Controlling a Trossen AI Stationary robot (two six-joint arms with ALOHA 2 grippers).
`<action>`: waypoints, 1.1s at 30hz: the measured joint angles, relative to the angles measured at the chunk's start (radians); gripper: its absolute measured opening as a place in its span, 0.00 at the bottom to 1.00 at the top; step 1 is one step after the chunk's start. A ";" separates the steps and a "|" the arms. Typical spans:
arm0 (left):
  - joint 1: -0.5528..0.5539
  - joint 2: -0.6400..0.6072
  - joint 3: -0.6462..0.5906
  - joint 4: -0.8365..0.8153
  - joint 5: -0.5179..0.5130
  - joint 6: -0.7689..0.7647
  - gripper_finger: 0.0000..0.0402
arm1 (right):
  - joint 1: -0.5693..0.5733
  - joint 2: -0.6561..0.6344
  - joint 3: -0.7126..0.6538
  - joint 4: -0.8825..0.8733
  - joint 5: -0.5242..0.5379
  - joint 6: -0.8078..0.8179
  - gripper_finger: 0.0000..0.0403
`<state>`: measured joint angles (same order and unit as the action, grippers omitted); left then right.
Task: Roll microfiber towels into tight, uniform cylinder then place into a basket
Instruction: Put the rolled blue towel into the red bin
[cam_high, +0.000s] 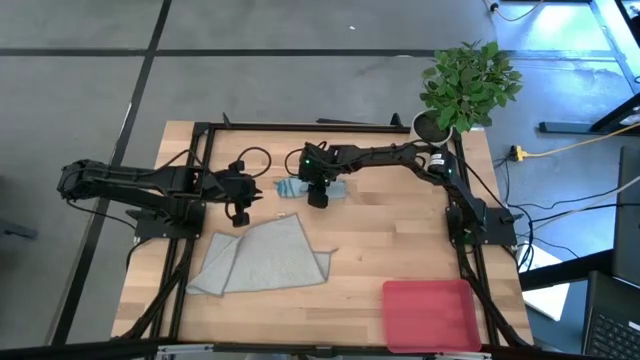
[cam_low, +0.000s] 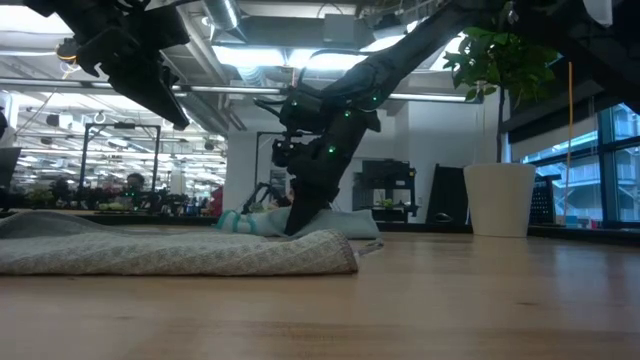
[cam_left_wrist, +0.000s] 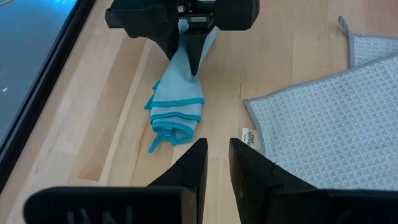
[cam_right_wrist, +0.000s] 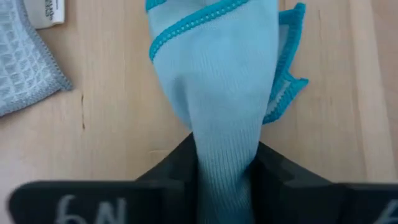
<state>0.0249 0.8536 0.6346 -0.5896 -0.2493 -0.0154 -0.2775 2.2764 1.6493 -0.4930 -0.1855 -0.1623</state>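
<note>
Teal towel: the small light teal-blue microfiber towel with the darker stitched edge (cam_left_wrist: 177, 106) is seen bunched into a loose, uneven roll on the pale wooden table top (cam_high: 360, 240), toward the far side, between the two arms.
Grip on it: the cloth is pinched near its middle between the fingers of the right gripper (cam_right_wrist: 227, 163); in the right wrist view the fabric is squeezed into a narrow neck between the dark fingers, which are closed on it.
Free end: one end of the roll is left lying on the wood, fanning out away from the right gripper and toward the left one.
Left gripper: the left gripper (cam_left_wrist: 217, 155) is held just short of the free end, not touching it, its fingers nearly together with a narrow gap and nothing between them.
Grey towel: the larger pale grey-green waffle-weave towel (cam_high: 265, 258) is spread flat, nearer the front, unrolled, just beside the teal one.
Basket: the shallow pink-magenta plastic tray (cam_high: 432, 315) is seen at the front right corner, well apart from both towels, with nothing in it.
Step in hand: the teal roll is judged to be gripped for lifting or tightening; rolling is not finished.
Next move: a firm hold is called for, since the loose layers could unwind if the roll is carried by its middle.
</note>
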 joint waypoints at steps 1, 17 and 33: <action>0.000 0.000 0.000 0.000 0.000 0.000 0.14 | 0.000 -0.002 0.000 0.002 -0.001 0.000 0.22; 0.000 0.000 0.000 0.001 0.000 0.000 0.14 | 0.002 -0.101 -0.004 -0.051 0.005 -0.023 0.15; 0.000 0.000 0.000 0.004 0.000 0.000 0.14 | 0.032 -0.317 -0.002 -0.297 0.063 -0.051 0.15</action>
<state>0.0246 0.8536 0.6346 -0.5857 -0.2493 -0.0154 -0.2459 1.9589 1.6474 -0.7900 -0.1226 -0.2130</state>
